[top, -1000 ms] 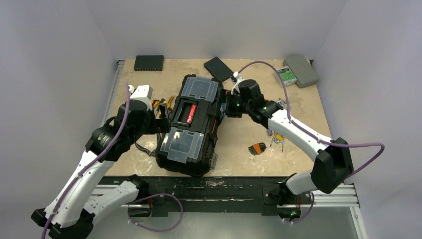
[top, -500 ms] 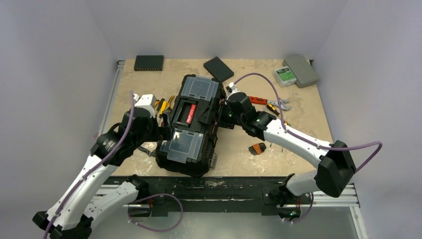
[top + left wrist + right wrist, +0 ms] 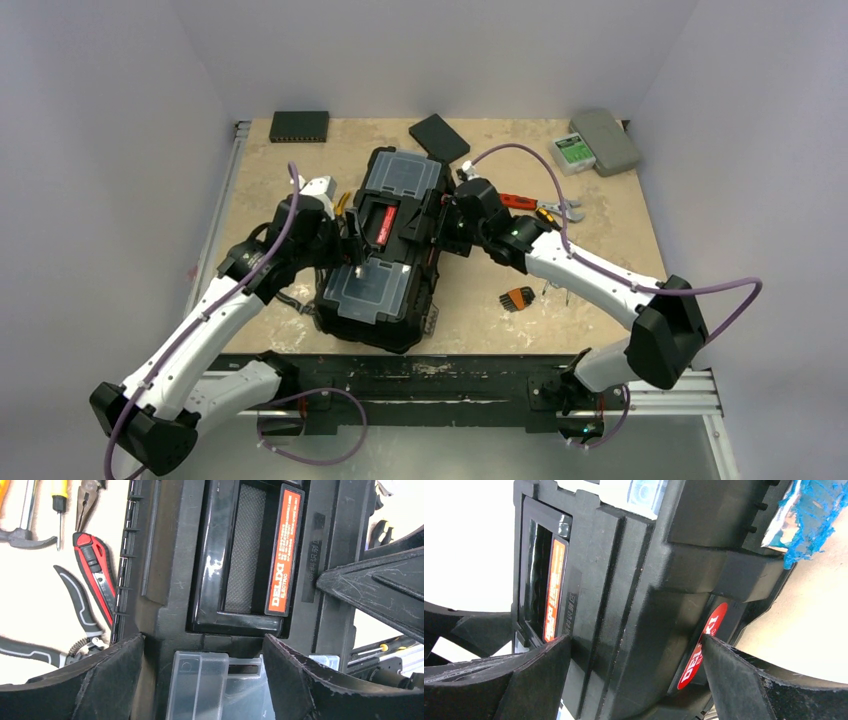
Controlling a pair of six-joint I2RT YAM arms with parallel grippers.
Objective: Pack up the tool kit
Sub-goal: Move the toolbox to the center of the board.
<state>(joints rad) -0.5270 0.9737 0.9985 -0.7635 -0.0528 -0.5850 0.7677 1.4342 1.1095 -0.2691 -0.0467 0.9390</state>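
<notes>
the large black plastic toolbox point(image 3: 425, 270) lies lid-up in the middle of the beige counter point(image 3: 480, 310), turned slightly askew, with its lid down. one clear-lidded compartment point(image 3: 403, 178) sits at its far end and another point(image 3: 373, 288) at its near end. the recessed carry handle between them bears a red label point(image 3: 282, 550).

our left claw point(image 3: 354, 243) hangs over the left part of the lid by the handle, fingers apart. in the left wrist view the lid and the edge of the near compartment show between them.

our right claw point(image 3: 447, 225) is at the toolbox's right side, fingers spread wide and straddling its edge. we cannot tell whether the pads touch the plastic.

loose tools lie on the counter. just left of the toolbox are a red and black utility knife point(image 3: 95, 575), black-handled pliers point(image 3: 75, 600) and a yellow-handled screwdriver point(image 3: 60, 495). to the right are a red-handled tool point(image 3: 518, 201) and a small black and orange key set point(image 3: 517, 298).

a flat grey case point(image 3: 604, 140) and a thin black rectangular device point(image 3: 438, 137) rest along the far edge.
</notes>
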